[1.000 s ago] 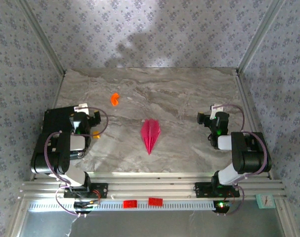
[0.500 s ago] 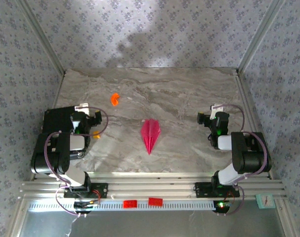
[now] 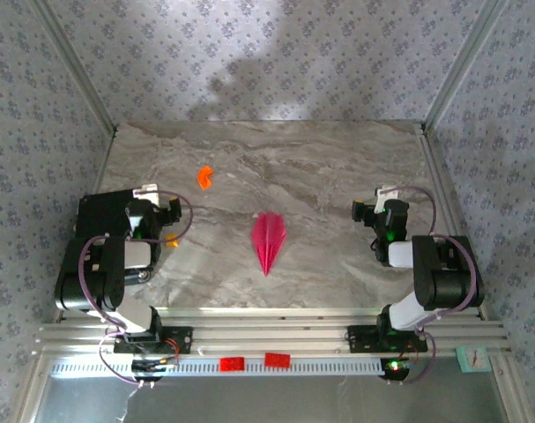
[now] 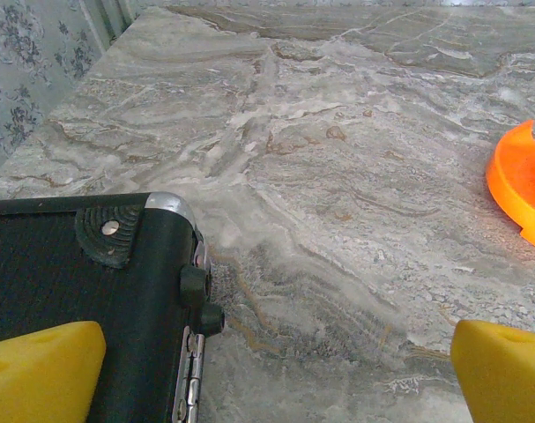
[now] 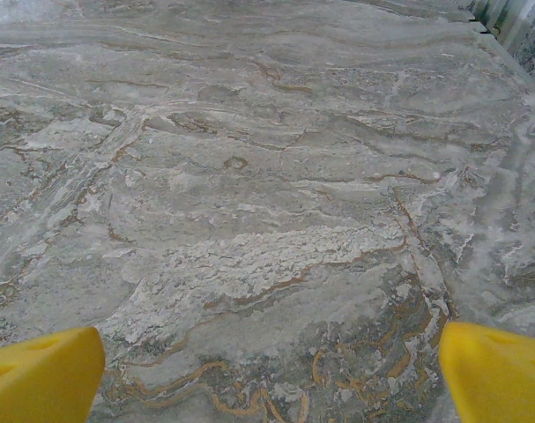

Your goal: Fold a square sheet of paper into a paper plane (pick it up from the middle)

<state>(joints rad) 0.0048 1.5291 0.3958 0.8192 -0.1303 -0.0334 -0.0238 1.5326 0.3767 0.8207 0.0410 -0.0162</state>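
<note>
Bench [image 3: 338,167]: grey marbled top. You see it from above with both arms folded back at the near edge.

Left arm [image 3: 104,264]: low at the near-left corner, its wrist turned toward the bench's middle. Right arm [image 3: 439,278]: the same at the near-right corner.

Black box [image 4: 82,264]: metal-edged corner and textured top. In your left wrist view it sits under the left-hand yellow finger.

Left gripper [image 4: 271,374]: jaws spread wide, bare bench between the yellow fingertips [image 4: 38,370], nothing held. From above it [image 3: 166,220] sits beside the arm's black housing.

Right gripper [image 5: 267,374]: jaws also spread wide over bare marble, nothing between them. From above it [image 3: 366,213] points toward the bench's middle.

Paper plane [image 3: 268,240]: magenta-pink, folded and lying flat at about the middle of the bench. The centre crease runs front to back and the pointed tip faces the near edge. It lies between the two grippers, well apart from both.

Orange piece [image 3: 204,176]: small and curved, lying farther back and left of the plane. Its edge [image 4: 521,189] shows at the right side of your left wrist view.
</note>
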